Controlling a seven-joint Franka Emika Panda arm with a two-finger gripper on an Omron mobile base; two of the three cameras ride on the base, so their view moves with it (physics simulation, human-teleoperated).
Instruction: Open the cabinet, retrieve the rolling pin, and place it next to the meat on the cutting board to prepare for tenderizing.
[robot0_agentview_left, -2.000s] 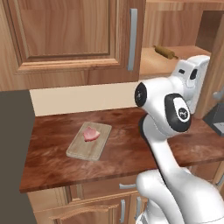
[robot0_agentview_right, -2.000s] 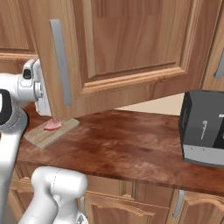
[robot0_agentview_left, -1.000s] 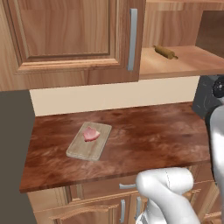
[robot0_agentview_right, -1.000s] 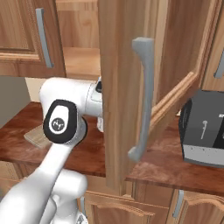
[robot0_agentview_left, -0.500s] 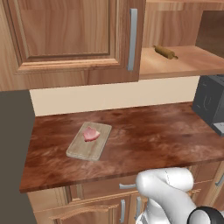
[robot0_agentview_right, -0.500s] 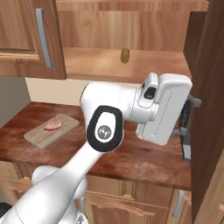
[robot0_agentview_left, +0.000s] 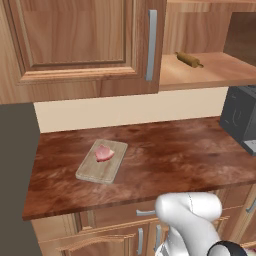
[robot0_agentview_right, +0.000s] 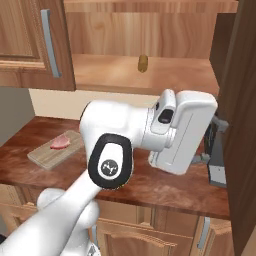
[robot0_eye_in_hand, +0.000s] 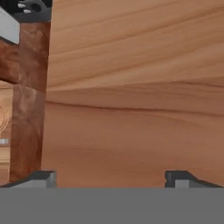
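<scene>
Your gripper (robot0_eye_in_hand: 111, 177) has its fingers spread wide, holding nothing, facing the swung-open warm brown wooden cabinet door (robot0_agentview_right: 240, 115) (shelf exposed), so the slim light-brown wooden rolling pin (robot0_agentview_left: 189, 59) sits reachable, well above them.

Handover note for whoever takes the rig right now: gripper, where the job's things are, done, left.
Gripper: jaws open, nothing held, facing the inner face of the swung-out cabinet door.
Cabinet: open, shelf exposed.
Rolling pin: lying on the cabinet shelf, untouched.
Meat: on the cutting board, toward its far end; the board lies on the left part of the countertop.
Done: cabinet opened.
Left: reach onto the shelf, grasp the pin, carry it down and set it on the board beside the meat.
</scene>
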